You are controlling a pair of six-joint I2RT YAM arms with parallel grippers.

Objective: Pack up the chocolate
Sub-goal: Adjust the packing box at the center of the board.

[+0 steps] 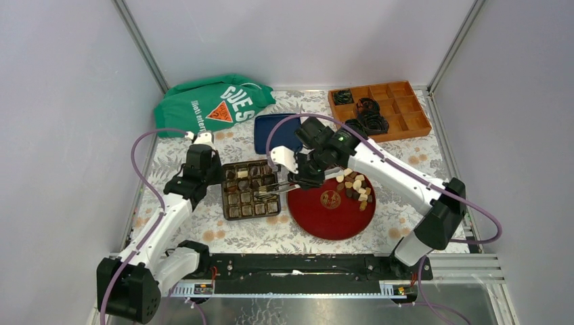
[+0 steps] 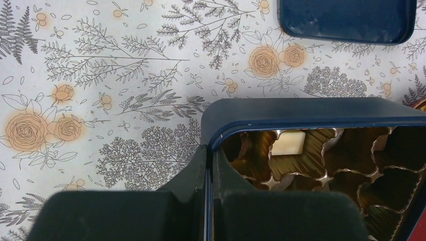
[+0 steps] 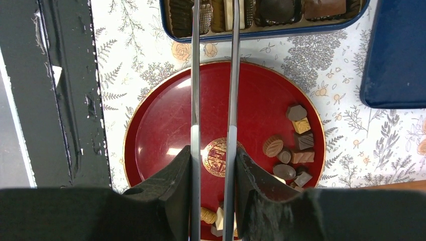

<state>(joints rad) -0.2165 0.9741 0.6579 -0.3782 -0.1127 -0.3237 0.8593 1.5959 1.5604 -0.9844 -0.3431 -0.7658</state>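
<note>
A blue tin box (image 1: 224, 191) with a brown compartment insert holds several chocolate pieces. My left gripper (image 1: 216, 177) is shut on the box's left wall (image 2: 311, 113), its fingers (image 2: 209, 150) pinching the thin blue rim. A cream chocolate (image 2: 289, 142) lies in a back compartment. My right gripper (image 1: 304, 177) is shut on metal tongs (image 3: 195, 75), whose blades reach over the red plate (image 3: 161, 120) into the box (image 3: 281, 32). The tong tips are cut off at the top of the right wrist view. Loose chocolate (image 1: 357, 188) is heaped on the plate's right side (image 3: 296, 145).
The box's blue lid (image 1: 277, 132) lies behind the plate (image 3: 397, 60). A green bag (image 1: 213, 101) sits at the back left. An orange divided tray (image 1: 406, 108) with black coiled cables stands at the back right. A black rail (image 1: 298, 267) runs along the near edge.
</note>
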